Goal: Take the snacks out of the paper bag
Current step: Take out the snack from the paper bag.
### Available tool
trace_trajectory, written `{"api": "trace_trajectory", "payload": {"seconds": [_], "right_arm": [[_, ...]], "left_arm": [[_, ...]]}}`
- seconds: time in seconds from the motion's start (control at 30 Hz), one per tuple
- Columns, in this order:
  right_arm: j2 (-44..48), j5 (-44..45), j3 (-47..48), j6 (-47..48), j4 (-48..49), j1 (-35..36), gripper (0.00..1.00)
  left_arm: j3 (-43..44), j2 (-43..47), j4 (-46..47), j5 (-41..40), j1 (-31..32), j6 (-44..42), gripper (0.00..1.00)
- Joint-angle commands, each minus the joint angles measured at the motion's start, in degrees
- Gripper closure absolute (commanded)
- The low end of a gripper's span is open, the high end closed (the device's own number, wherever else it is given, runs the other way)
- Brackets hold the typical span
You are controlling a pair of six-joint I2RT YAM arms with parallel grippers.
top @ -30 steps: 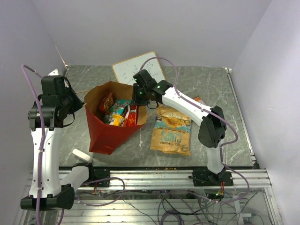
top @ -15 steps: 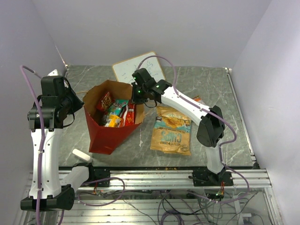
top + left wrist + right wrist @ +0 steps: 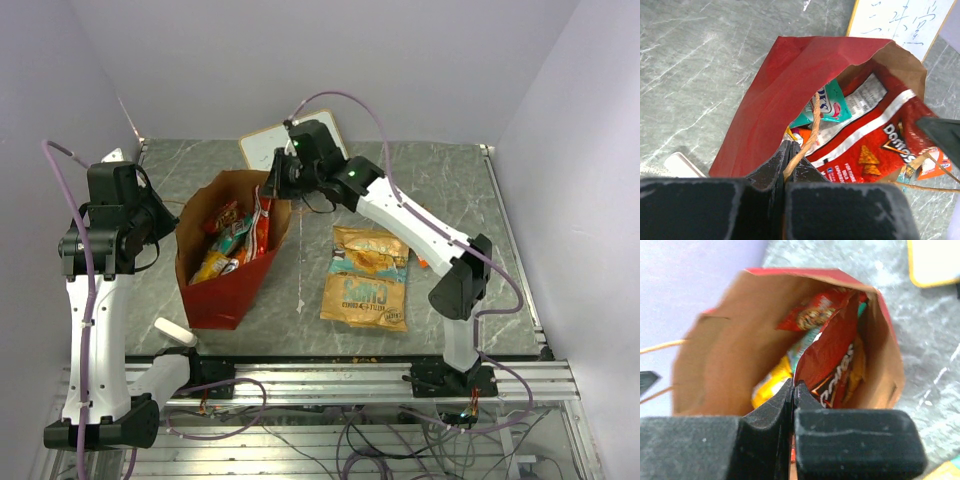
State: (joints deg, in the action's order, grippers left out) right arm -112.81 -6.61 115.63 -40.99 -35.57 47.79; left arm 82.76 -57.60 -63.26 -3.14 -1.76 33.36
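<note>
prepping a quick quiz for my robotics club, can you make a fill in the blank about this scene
1. The right claw is shut on a chip packet coloured ____.
2. The left claw pinches the paper bag's thin loop ____.
3. A yellow and teal chip bag lies flat on the ____, outside the paper bag.
Missing words: red; handle; table.
</note>
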Motion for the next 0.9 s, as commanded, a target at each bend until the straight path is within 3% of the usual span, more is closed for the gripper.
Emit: {"api": "trace_trajectory", "payload": {"seconds": [0.0, 0.37, 0.7, 0.87], "right_arm": [[3.41, -1.59, 5.56, -1.24, 3.71, -0.06, 1.00], [5.88, -0.94, 16.86, 0.39, 6.09, -1.75, 1.00], [15.45, -0.23, 16.33, 3.26, 9.85, -7.09, 1.00], [21.53, 4.36, 14.01, 8.74, 8.05, -7.79, 1.00]], "left_arm": [[1.32, 1.03, 0.09, 1.94, 0.00, 1.06, 0.93], [1.38, 1.18, -0.11, 2.15, -0.03, 1.74, 0.93], [1.11, 0.68, 0.18, 2.03, 0.00, 2.06, 0.93], [1.28, 0.41, 0.43, 1.64, 0.00, 2.01, 0.93]]}}
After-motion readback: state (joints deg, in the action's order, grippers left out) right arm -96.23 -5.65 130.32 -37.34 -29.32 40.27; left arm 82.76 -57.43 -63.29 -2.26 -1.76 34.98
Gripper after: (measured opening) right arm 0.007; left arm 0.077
